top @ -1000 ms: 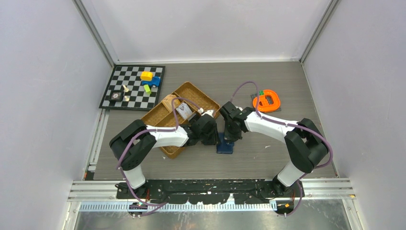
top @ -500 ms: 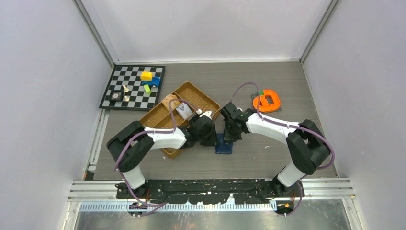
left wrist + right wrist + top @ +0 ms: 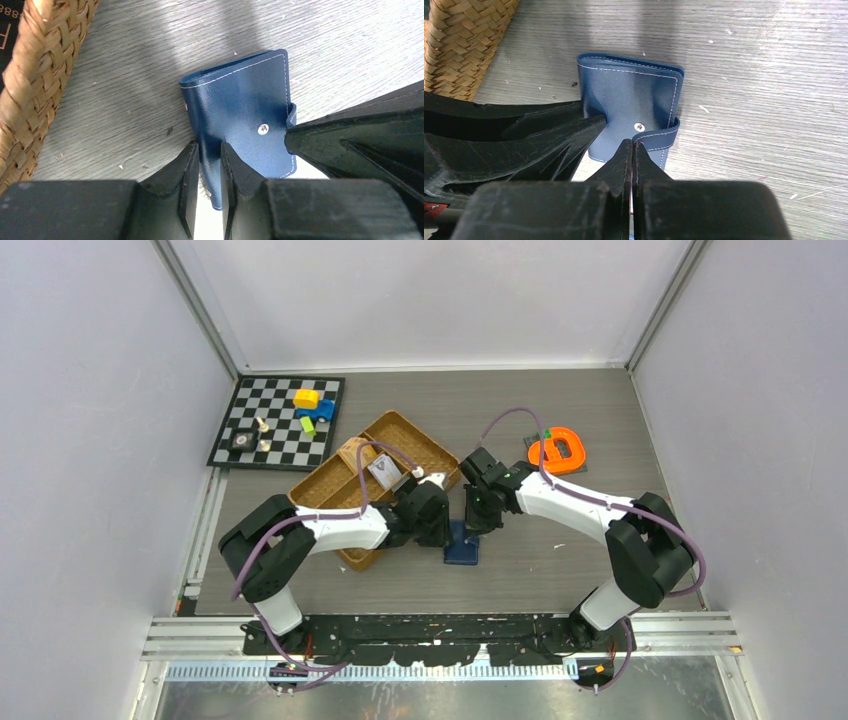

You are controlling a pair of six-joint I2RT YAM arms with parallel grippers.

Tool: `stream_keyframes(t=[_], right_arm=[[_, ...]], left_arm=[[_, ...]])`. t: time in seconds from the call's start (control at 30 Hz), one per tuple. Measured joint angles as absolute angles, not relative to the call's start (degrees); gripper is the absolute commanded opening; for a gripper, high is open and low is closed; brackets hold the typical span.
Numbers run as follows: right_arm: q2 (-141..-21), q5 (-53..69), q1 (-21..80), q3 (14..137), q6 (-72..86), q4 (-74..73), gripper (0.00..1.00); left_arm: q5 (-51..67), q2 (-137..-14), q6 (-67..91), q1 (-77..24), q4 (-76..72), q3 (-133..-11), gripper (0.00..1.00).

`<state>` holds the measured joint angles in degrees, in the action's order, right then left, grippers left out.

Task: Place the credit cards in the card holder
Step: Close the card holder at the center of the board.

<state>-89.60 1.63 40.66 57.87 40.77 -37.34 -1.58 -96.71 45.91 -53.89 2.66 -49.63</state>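
The card holder (image 3: 462, 545) is a navy folded wallet on the table between both arms; it also shows in the left wrist view (image 3: 240, 112) and the right wrist view (image 3: 629, 100). My left gripper (image 3: 210, 162) is shut on the wallet's folded edge. My right gripper (image 3: 631, 145) is shut, its tips pinching the snap tab (image 3: 659, 141) beside the metal stud (image 3: 639, 127). The wallet is closed. A credit card (image 3: 383, 472) lies in the woven tray (image 3: 330, 485); a dark card corner (image 3: 7, 25) shows behind the tray wall.
The woven brown tray stands just left of the wallet, its wall (image 3: 35, 85) close to my left gripper. A chessboard (image 3: 240, 415) with toy blocks is at the back left. An orange object (image 3: 560, 452) lies at the back right.
My left gripper and the wallet have shifted slightly left. The holds look the same.
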Motion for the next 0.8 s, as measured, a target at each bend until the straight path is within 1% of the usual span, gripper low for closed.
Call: stream_keyframes(t=[0.37,0.8], right_arm=[[-90.21,5.17,40.64,56.53,40.75,-34.74,0.00],[-92.64,5.21,40.66,56.45,40.86,-33.80,0.01]], left_arm=[[-1.65,-96.71,45.63,-53.93,3.16,-49.82,0.21],[-1.65,-96.71,45.60,-53.95,3.14,-49.82,0.21]])
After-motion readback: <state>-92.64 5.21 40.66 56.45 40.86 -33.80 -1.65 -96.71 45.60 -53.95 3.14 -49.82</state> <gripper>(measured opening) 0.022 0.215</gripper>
